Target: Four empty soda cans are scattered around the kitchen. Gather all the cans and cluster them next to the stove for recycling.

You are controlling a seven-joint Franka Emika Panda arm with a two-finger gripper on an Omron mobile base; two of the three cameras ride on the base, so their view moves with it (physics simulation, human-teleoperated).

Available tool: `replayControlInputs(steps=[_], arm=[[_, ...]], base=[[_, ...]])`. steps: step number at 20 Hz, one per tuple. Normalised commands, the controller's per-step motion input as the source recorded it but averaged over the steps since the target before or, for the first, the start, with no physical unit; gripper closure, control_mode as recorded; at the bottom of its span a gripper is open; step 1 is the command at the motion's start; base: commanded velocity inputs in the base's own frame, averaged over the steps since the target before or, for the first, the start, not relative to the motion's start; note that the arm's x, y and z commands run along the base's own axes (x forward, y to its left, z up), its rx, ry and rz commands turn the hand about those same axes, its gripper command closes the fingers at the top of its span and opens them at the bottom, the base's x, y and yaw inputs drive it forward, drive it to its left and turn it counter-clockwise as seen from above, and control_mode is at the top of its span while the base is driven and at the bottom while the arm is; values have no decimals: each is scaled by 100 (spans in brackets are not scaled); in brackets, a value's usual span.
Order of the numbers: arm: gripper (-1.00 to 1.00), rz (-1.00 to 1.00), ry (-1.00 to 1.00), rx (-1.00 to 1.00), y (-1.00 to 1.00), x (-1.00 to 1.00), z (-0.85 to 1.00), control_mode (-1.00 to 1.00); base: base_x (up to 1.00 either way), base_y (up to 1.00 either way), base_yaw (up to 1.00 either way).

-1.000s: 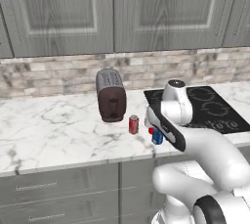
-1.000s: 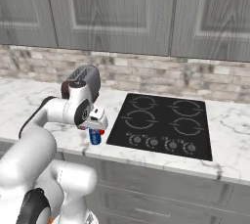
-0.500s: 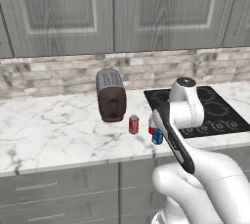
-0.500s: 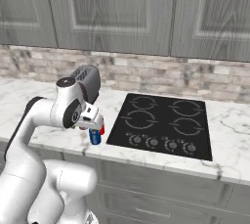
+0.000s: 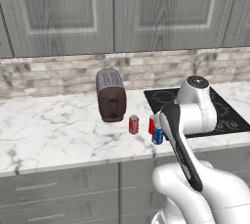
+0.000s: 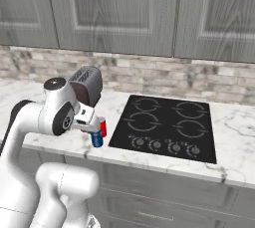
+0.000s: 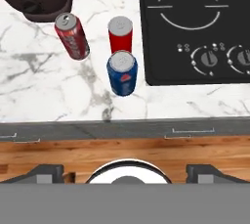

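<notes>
Three soda cans stand close together on the marble counter just left of the stove [image 7: 195, 22]. They are a blue can [image 7: 122, 73] nearest the counter's front edge, a red can [image 7: 120, 33] behind it, and a darker red can [image 7: 72, 36] to the left. The left base view has the blue can [image 5: 157, 135] and both red cans [image 5: 133, 124] beside the stove [image 5: 224, 115]. My gripper [image 7: 125, 173] hangs open above the counter's front edge, looking down on the cans, with nothing between its fingers. In the right base view the gripper [image 6: 87, 122] sits just above the blue can [image 6: 97, 139].
A dark toaster [image 5: 111, 95] stands behind the cans, close to the darker red one. Grey wall cabinets hang above a brick backsplash. Drawer fronts [image 7: 190, 131] run below the counter edge. Bare marble counter [image 5: 49, 130] stretches to the left.
My hand has lifted slightly up and back from the blue can, which stays standing on the counter. The arm's elbow has swung sideways. The jaws stayed open.
</notes>
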Motion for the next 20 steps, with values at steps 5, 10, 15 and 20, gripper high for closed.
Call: replayControlInputs(steps=[5, 10, 15, 20], arm=[[-100, 0, 0, 0, 0, -24, 28, -100], [-100, 0, 0, 0, 1, -41, 13, -100], [-100, 0, 0, 0, 0, 0, 0, 100], [-100, 0, 0, 0, 0, 0, 0, 100]], base=[[0, 0, 0], [0, 0, 0], [-90, 14, 2], [-100, 28, 5]])
